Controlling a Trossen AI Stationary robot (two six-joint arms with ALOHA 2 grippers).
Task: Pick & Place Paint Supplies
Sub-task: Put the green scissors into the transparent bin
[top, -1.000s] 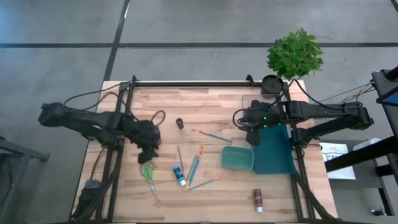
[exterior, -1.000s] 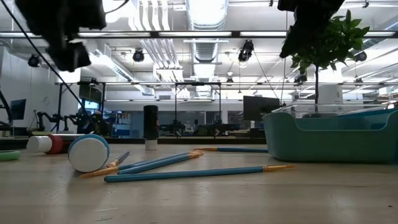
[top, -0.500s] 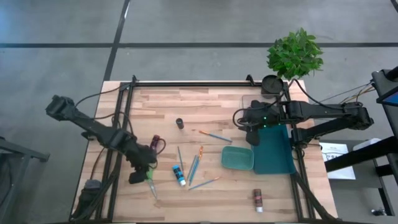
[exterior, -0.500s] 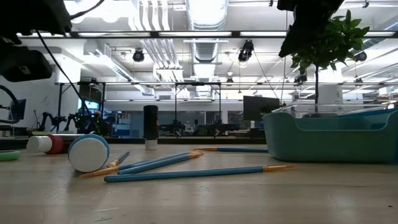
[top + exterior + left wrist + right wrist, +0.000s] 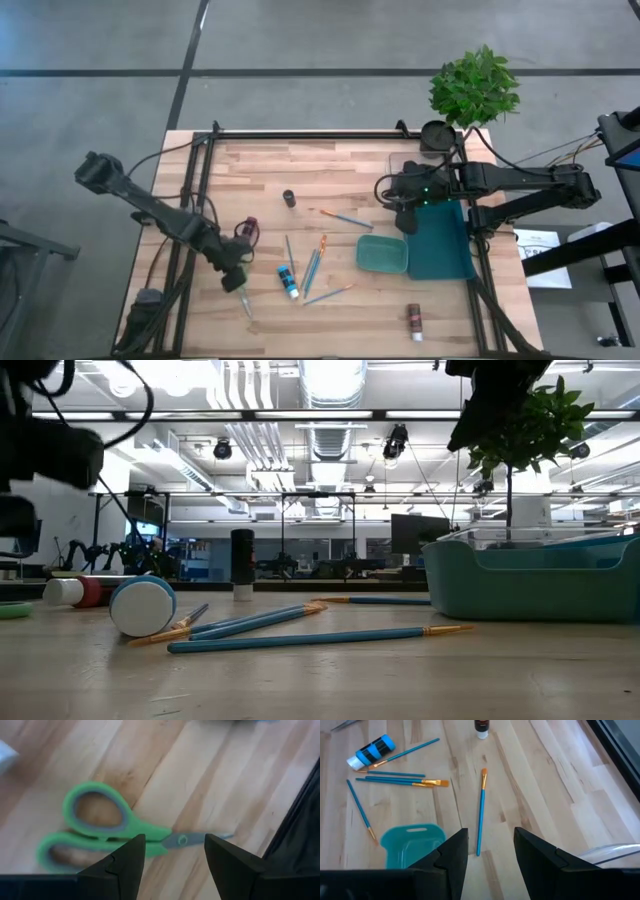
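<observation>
Several blue-handled paintbrushes (image 5: pixel 313 265) lie flat mid-table, beside a blue paint tube (image 5: pixel 288 281). One more brush (image 5: pixel 481 815) lies farther right. A dark tube (image 5: pixel 289 198) stands upright and a brown tube (image 5: pixel 414 322) lies near the near edge. A pink tube (image 5: pixel 249 228) lies by the left arm. The teal palette (image 5: pixel 382 253) sits flat. My left gripper (image 5: pixel 175 855) is open, hovering over green scissors (image 5: pixel 110 827). My right gripper (image 5: pixel 490 850) is open and waits above the table's right side (image 5: pixel 405 215).
A teal bin (image 5: pixel 440 240) and a clear container (image 5: pixel 410 165) sit at the right edge, with a potted plant (image 5: pixel 474 85) at the far right corner. A black frame rail (image 5: pixel 190 220) runs along the left side. Bare wood lies toward the far edge.
My left gripper has swung toward the table's near edge, from beside the pink tube to above the green scissors, with the arm stretching out. The pink tube now shows uncovered. The right arm has kept still, and nothing on the table has moved.
</observation>
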